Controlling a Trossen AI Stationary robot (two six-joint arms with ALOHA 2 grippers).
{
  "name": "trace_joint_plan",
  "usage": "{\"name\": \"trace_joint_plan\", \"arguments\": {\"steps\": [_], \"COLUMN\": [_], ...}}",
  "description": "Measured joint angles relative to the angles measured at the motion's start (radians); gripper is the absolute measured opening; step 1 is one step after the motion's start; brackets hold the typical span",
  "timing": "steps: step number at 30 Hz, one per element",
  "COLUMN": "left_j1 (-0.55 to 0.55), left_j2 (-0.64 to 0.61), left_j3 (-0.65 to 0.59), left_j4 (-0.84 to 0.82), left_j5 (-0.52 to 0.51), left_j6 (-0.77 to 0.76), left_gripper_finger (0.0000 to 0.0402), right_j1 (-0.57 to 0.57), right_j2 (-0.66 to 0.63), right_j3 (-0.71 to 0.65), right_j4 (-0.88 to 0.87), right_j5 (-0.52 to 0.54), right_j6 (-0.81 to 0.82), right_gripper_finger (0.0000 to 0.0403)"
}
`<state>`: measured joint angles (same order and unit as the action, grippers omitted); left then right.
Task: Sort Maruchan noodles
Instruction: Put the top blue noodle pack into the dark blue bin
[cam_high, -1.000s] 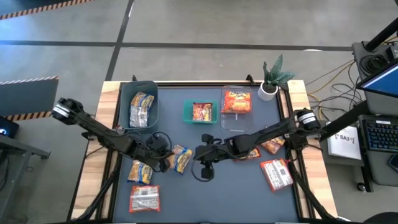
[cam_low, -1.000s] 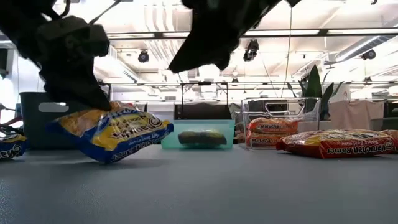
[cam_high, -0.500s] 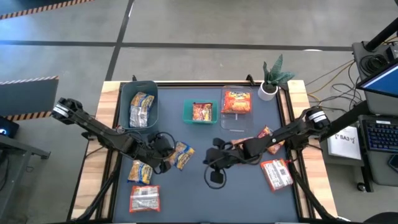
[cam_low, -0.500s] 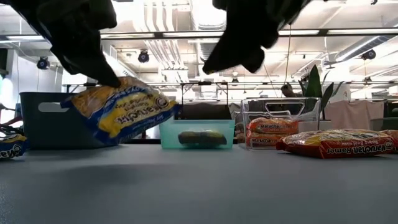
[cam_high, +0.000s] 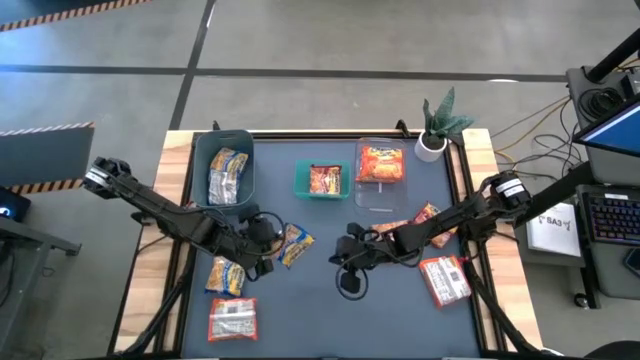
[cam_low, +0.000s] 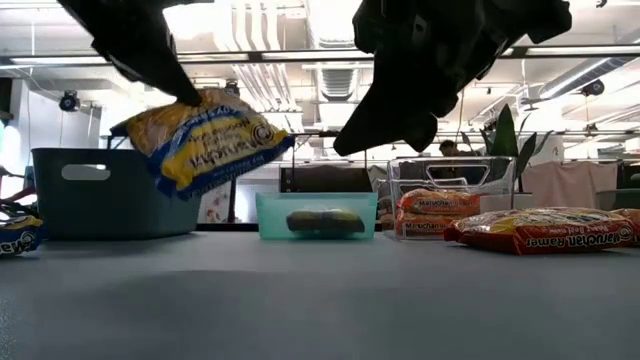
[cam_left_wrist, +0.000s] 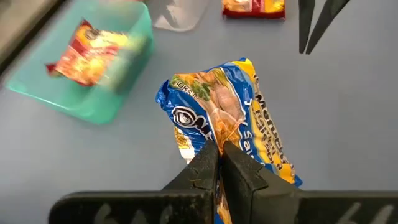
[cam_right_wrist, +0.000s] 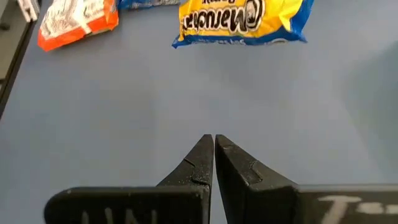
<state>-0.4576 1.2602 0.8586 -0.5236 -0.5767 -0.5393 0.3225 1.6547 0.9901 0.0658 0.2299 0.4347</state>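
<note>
My left gripper (cam_left_wrist: 219, 149) holds a yellow-and-blue plastic ramen packet (cam_left_wrist: 233, 118) off the grey table (cam_high: 400, 310).
I see its fingers pinched on the packet's edge, the packet hanging in the air near the dark blue plastic bin (cam_high: 225, 165) and the small teal tray (cam_high: 321, 180). My right gripper (cam_right_wrist: 214, 144) hovers mid-table, fingers closed together on nothing.

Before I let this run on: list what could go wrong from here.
1. The left tool pinches the yellow-and-blue packet only by its edge; it hangs tilted off the table and might slip out.
2. The shut right tool hovers close by mid-table, so the arms could clash if the left one swings that way.
</note>
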Motion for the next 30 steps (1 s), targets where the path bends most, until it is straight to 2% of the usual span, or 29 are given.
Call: {"name": "trace_joint_plan", "arguments": {"steps": [11,24,26,30], "left_j1": [0.011,0.102,0.120,0.188], "left_j2": [-0.040,-0.248,-0.281,-0.344], "left_j3": [0.064,0.064,0.064,0.064], "left_j4": [-0.094,-0.212,-0.246,-0.334], "left_j5": [-0.017,-0.038,-0.059,-0.169], "left_j6": [0.090,0.137,0.138,0.145], "left_gripper_finger": [0.0000,0.0000,0.0000,0.0000], "right_j1": [0.000,-0.001,0.000,0.000], "right_j2": [0.000,0.000,0.000,0.000], "right_j3": [0.000,0.000,0.000,-0.002], "right_j4": [0.068,0.120,0.127,0.128], "right_j5": [0.009,0.018,0.018,0.032], "right_j6": [-0.039,-0.089,-0.095,-0.097], "right_gripper_finger": [0.0009,0.0009,0.0009,0.0009]}}
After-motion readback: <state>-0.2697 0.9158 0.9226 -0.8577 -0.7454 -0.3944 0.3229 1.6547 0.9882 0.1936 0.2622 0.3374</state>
